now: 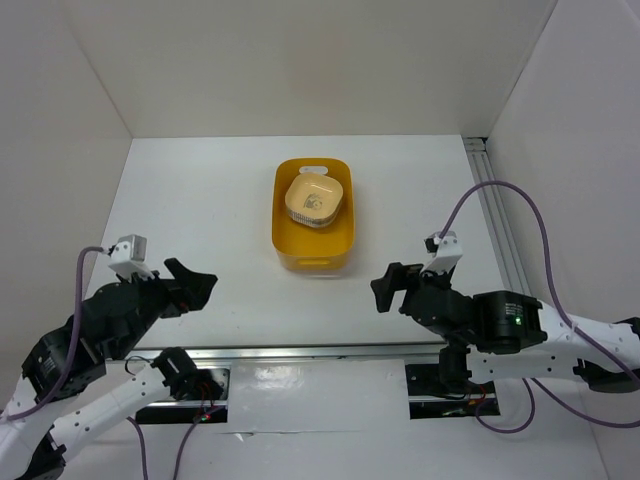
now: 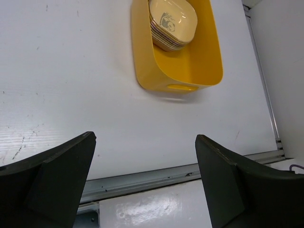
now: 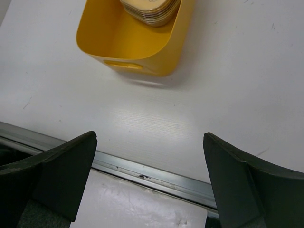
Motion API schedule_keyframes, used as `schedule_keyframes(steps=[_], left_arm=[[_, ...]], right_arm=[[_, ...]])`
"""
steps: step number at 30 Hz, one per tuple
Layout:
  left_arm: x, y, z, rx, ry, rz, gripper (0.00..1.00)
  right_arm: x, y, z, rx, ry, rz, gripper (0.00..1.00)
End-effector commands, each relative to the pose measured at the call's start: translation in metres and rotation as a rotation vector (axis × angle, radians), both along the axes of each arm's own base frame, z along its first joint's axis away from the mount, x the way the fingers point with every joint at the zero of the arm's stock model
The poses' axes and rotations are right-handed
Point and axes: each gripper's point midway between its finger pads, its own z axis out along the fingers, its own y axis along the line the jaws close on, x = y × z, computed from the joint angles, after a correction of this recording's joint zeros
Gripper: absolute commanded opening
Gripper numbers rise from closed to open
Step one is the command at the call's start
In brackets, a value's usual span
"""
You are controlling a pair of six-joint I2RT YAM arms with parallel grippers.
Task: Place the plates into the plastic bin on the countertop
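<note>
The yellow-orange plastic bin (image 1: 311, 215) stands at the middle back of the white countertop (image 1: 200, 220). A stack of plates (image 1: 314, 201) sits inside its far half, a cream plate with a centre print on top. The bin (image 2: 190, 66) and plates (image 2: 172, 23) also show in the left wrist view, and the bin (image 3: 137, 45) and the plates' edge (image 3: 151, 10) in the right wrist view. My left gripper (image 1: 200, 285) is open and empty near the front left. My right gripper (image 1: 385, 285) is open and empty near the front right. Both are well short of the bin.
A metal rail (image 1: 320, 352) runs along the countertop's near edge, and another rail (image 1: 495, 210) runs along the right side. White walls (image 1: 300, 70) close in the back and both sides. A purple cable (image 1: 520, 200) loops over the right arm.
</note>
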Motion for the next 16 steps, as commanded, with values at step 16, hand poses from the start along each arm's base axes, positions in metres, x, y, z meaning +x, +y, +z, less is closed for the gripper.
schedule_keyframes(steps=[16], left_arm=[[-0.0051, 0.0129, 0.0007, -0.074, -0.014, 0.064, 0.99]], right_arm=[[-0.0012, -0.0035, -0.0124, -0.016, 0.013, -0.006, 1.0]])
